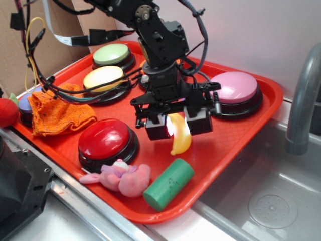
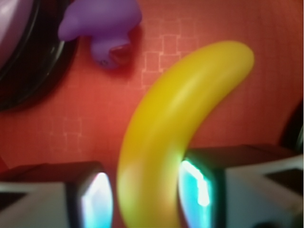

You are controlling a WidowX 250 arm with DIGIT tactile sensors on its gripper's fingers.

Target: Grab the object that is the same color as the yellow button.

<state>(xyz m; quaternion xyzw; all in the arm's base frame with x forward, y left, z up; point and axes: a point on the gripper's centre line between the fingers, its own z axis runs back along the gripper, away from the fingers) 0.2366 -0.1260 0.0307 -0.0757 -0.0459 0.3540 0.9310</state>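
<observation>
The yellow toy banana (image 1: 179, 136) sits between my gripper's (image 1: 178, 126) two fingers over the middle of the red tray (image 1: 235, 135). Its lower end points toward the tray's front. In the wrist view the banana (image 2: 175, 118) fills the space between the lit pads (image 2: 194, 190), and the gripper (image 2: 147, 199) is shut on it. The right pad presses its side; a thin dark line shows at the left pad. I cannot tell whether the banana is off the tray. The yellow button (image 1: 104, 78) stands at the back left, apart from the gripper.
On the tray are a light-green button (image 1: 111, 53), a red button (image 1: 106, 139), a pink button (image 1: 234, 89), an orange cloth (image 1: 57, 111), a pink plush toy (image 1: 123, 176) and a green cylinder (image 1: 169, 184). A steel sink (image 1: 271, 201) and its tap (image 1: 303, 95) are on the right.
</observation>
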